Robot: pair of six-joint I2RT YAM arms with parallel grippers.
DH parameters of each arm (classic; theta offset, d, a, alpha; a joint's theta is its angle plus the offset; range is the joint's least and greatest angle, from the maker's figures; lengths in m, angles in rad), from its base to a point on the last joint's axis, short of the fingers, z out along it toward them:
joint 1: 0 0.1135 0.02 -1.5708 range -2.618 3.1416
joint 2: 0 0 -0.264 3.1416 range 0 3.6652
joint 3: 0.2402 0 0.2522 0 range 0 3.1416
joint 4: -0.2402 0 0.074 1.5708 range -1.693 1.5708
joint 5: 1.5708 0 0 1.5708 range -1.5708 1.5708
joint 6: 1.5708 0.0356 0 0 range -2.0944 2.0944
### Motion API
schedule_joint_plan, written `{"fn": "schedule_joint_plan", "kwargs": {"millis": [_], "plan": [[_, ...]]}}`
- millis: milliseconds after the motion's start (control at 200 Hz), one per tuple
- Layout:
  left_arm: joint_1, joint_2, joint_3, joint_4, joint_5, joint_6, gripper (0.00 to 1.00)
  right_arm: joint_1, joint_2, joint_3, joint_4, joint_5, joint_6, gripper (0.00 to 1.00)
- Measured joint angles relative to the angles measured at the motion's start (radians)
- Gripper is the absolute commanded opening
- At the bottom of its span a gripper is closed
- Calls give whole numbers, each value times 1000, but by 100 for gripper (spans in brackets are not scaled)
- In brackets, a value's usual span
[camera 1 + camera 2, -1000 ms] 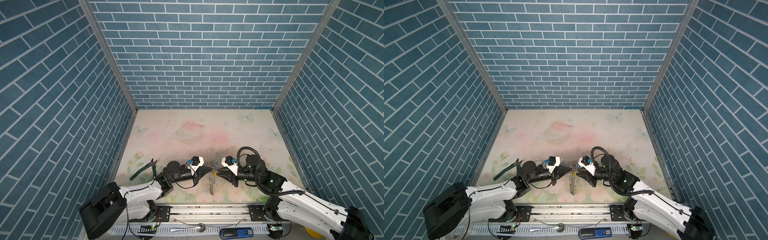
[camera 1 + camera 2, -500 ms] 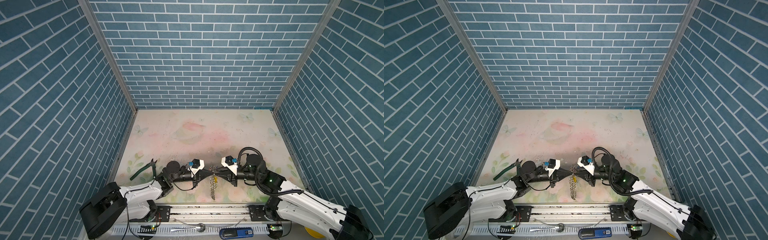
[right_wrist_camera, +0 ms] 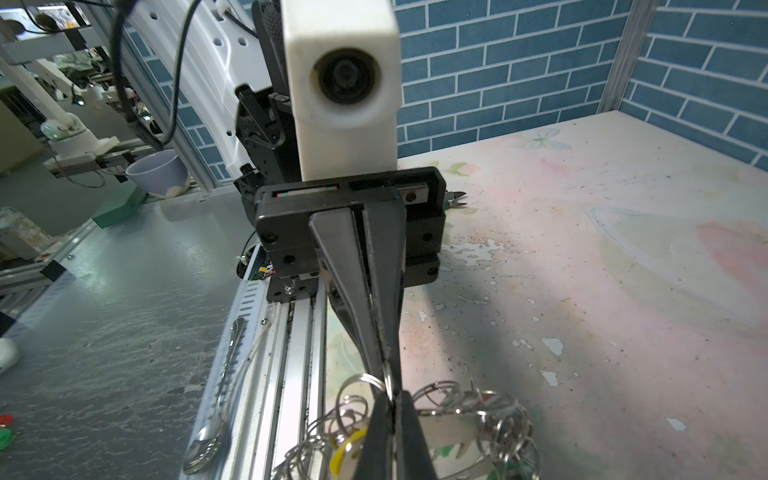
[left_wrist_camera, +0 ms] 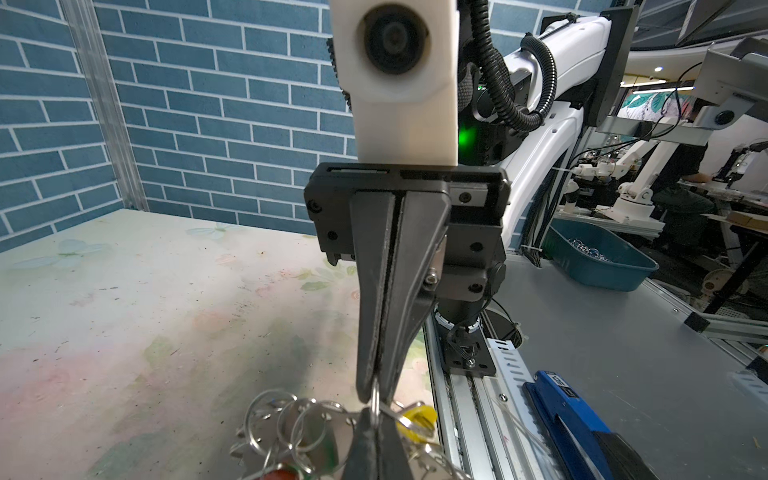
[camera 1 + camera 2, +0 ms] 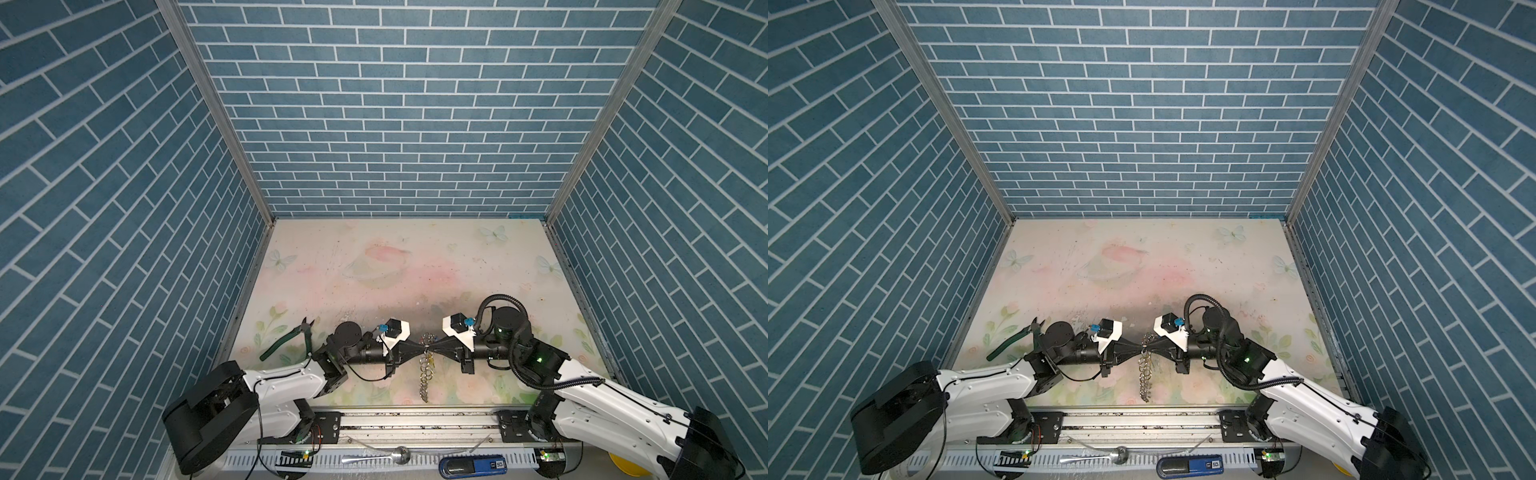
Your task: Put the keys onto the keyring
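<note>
1. Front centre of the surface (image 5: 374, 270): left hand (image 5: 420, 348) and right hand (image 5: 432, 348) meet tip to tip, both pinched tight on the keyring (image 5: 424, 374) at its top end.
2. Keyring chain hangs below the tips, with the keys (image 4: 419, 417) bunched among its rings.

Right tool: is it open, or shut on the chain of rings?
Shut. In the left wrist view the right tool has its fingers meeting at the tips, pinching one thin silver ring of the keyring.
</note>
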Motion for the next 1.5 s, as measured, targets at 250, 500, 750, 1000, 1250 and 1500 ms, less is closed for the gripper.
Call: {"fn": "schedule_joint_plan", "kwargs": {"millis": [250, 500, 750, 1000, 1250, 1500], "plan": [[-1, -15, 5, -29, -15, 15, 13, 6, 8, 70, -132, 30, -41, 0], [-1, -162, 81, -343, -70, 150, 21, 46, 76, 250, -391, 118, -107, 0], [-1, -168, 100, -477, -76, 216, 21, 66, 132, 299, -516, 133, -158, 0], [-2, -144, 108, -489, -44, 220, 22, 67, 156, 311, -540, 109, -177, 0], [-4, -126, 109, -478, -3, 212, 17, 70, 157, 311, -525, 87, -176, 0], [-5, -101, 115, -473, 22, 192, 5, 70, 178, 311, -518, 78, -178, 0]]}}
